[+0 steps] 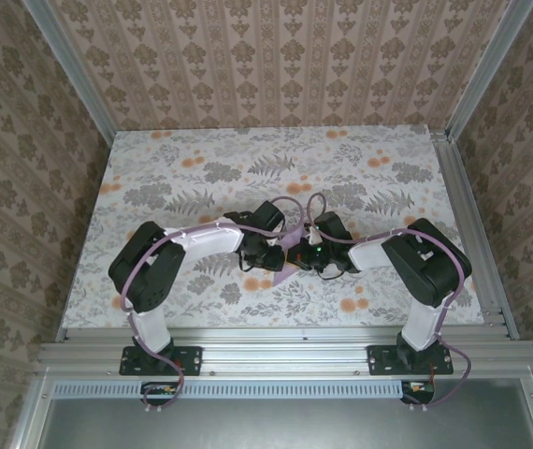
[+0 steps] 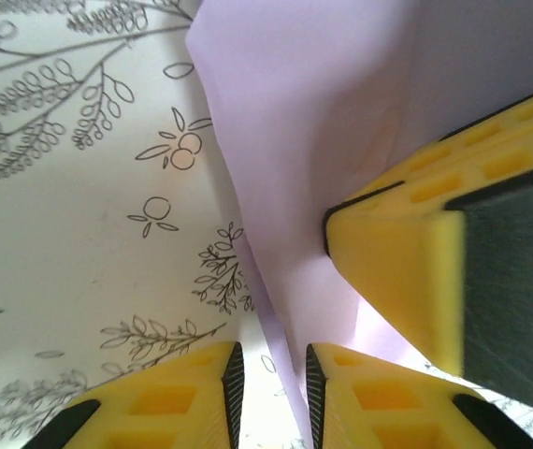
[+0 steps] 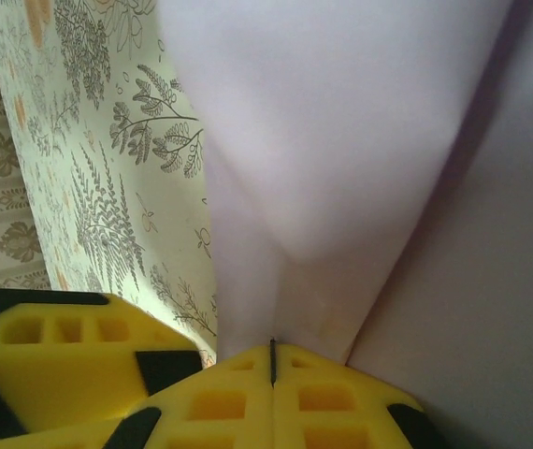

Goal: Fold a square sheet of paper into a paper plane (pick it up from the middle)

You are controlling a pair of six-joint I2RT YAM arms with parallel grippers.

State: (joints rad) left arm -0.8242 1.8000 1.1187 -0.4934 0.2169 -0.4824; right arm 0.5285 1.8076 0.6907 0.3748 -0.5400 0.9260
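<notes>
Top external sits high behind the arm bases [image 1: 159,358], looking down over the whole worktop [image 1: 154,168]. Both wrist views are very close and low, sharing the lilac paper [image 2: 295,112] and floral worktop.

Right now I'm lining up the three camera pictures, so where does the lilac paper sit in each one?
Top view: the lilac paper is a small sliver just below the picture's centre.
Left wrist: the paper spans the upper middle and right, narrowing toward the bottom.
Right wrist: the paper covers the middle and right, pinched in the right pincer.
Shared landmark: the floral tabletop, left of the paper in both wrist views.
</notes>
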